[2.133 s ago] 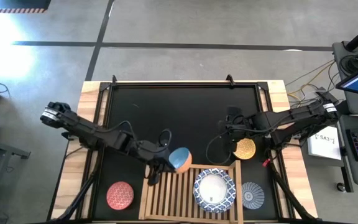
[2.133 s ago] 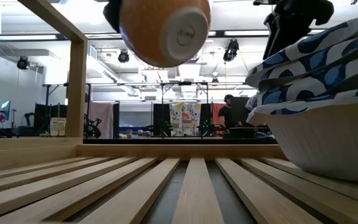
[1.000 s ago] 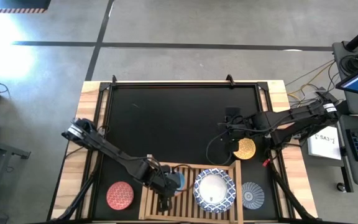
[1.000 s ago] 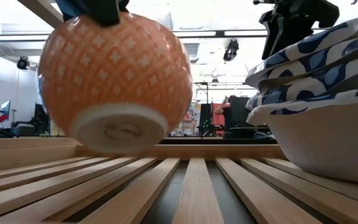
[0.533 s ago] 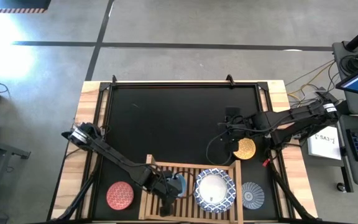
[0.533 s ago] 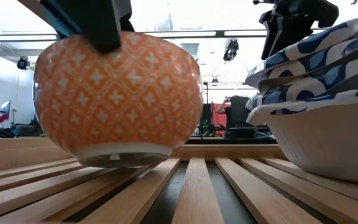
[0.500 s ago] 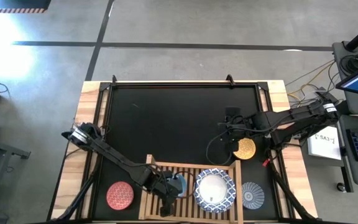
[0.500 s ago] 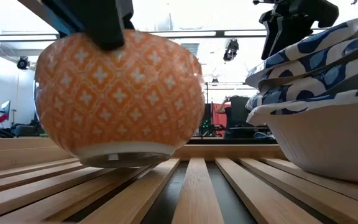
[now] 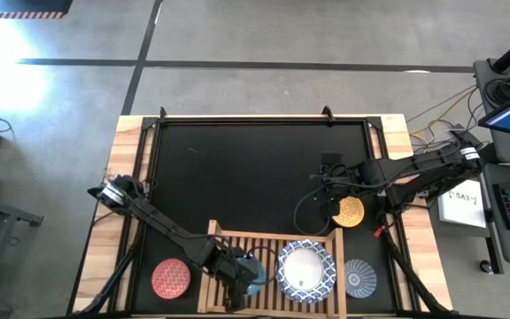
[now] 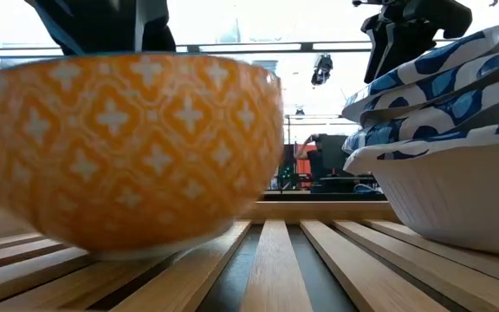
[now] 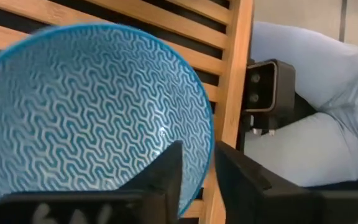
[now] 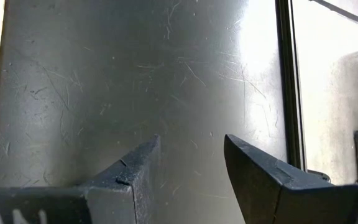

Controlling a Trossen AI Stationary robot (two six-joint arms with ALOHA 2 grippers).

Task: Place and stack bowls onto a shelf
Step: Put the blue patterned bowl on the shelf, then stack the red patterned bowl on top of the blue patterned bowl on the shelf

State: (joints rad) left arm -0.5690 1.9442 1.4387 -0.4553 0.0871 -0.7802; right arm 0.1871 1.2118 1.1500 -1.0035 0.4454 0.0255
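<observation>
Blue bowl (image 11: pixel 92 118) now down on shelf (image 9: pixel 228 244), left claw (image 11: pixel 197 171) loosening.

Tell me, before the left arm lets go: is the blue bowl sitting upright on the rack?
Upright: the blue bowl shows its open inside, foot down on the rack.

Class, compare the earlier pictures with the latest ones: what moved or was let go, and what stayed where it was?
The left gripper carried the blue bowl from above the shelf's far edge down onto the slats, and its fingers have parted at the rim. The right gripper, the yellow bowl, red bowl, grey-blue bowl and white stack stayed put.
</observation>
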